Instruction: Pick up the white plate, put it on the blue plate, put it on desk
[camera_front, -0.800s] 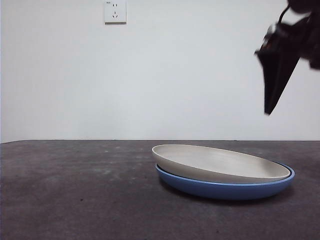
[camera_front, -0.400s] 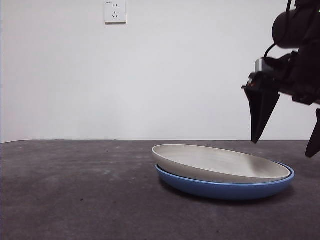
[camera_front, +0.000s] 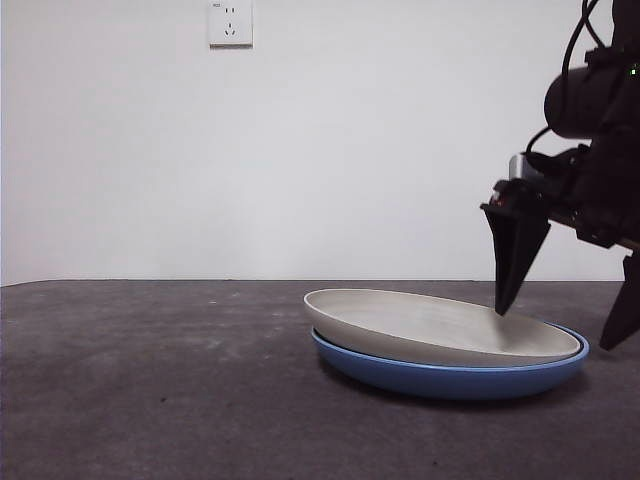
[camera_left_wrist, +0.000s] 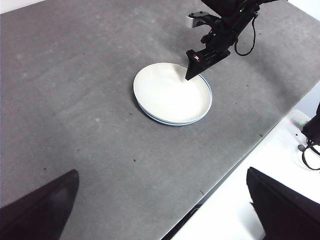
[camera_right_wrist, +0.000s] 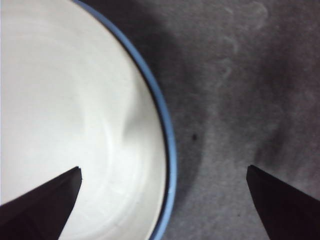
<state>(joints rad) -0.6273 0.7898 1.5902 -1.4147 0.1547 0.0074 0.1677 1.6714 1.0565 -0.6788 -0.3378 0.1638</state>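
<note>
A: What lies nearest on the desk (camera_front: 150, 400)?

B: Bare dark grey surface first, then the blue plate (camera_front: 450, 378) resting flat on it. The white plate (camera_front: 440, 328) sits inside the blue one, tilted, with one side of its rim riding higher than the other.

A: Where on the desk is the stack?

B: The left wrist view puts it well in from every edge, somewhat toward the edge that borders a white surface.

A: And the gripper at work?

B: The right gripper (camera_front: 565, 320) is down at the plates' rim with its jaws spread wide. One jaw tip hangs just over the white plate's inside, the other stands outside the blue rim over the desk; the right wrist view shows the rim between them.

A: The other arm?

B: The left gripper (camera_left_wrist: 165, 210) waits high above the desk, well away, jaws apart.

A: Anything beyond?

B: A white wall with a socket (camera_front: 230, 22).
</note>
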